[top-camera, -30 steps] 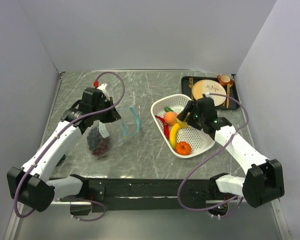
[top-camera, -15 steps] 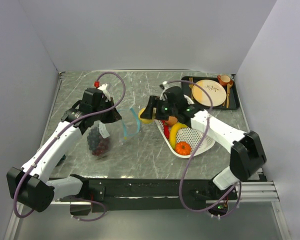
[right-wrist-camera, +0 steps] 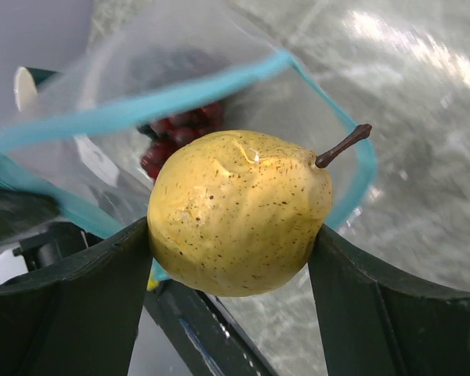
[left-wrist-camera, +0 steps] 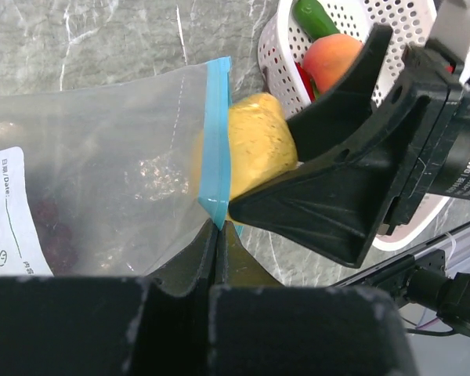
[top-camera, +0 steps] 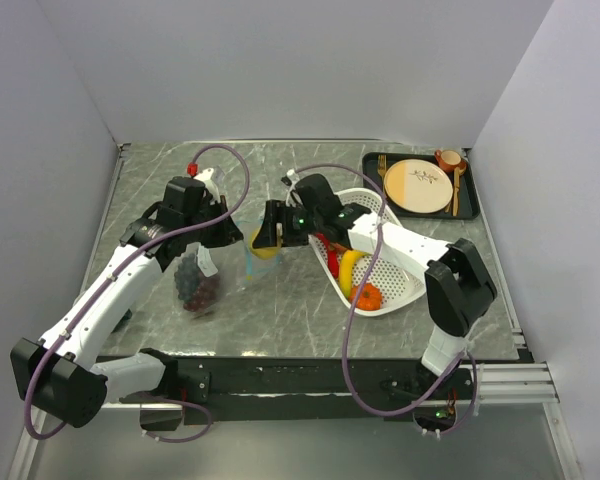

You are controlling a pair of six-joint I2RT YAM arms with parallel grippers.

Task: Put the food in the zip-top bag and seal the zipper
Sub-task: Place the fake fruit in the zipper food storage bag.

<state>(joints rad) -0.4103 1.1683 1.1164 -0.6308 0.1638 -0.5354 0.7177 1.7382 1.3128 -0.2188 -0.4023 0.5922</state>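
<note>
My left gripper [top-camera: 227, 233] is shut on the teal zipper [left-wrist-camera: 214, 141] edge of the clear zip-top bag [top-camera: 223, 268] and holds its mouth up and open. Dark purple grapes [top-camera: 195, 288] lie inside the bag. My right gripper [top-camera: 263, 240] is shut on a speckled yellow pear [right-wrist-camera: 239, 207], one piece of the food, right at the bag's mouth, with the zipper [right-wrist-camera: 141, 106] looping behind it. In the left wrist view the pear [left-wrist-camera: 254, 149] sits partly past the teal strip. More food stays in the white basket [top-camera: 405, 290]: banana [top-camera: 348, 265], orange tomato [top-camera: 366, 296], red chili [top-camera: 332, 258].
The white perforated basket sits right of the bag, under my right forearm. A dark tray [top-camera: 472, 205] at the back right carries a beige plate [top-camera: 420, 185], a small cup [top-camera: 448, 158] and cutlery. Grey walls close in the marble table.
My right arm has swung left from over the basket, carrying the pear to the bag's mouth. The left arm and the bag have stayed put.
</note>
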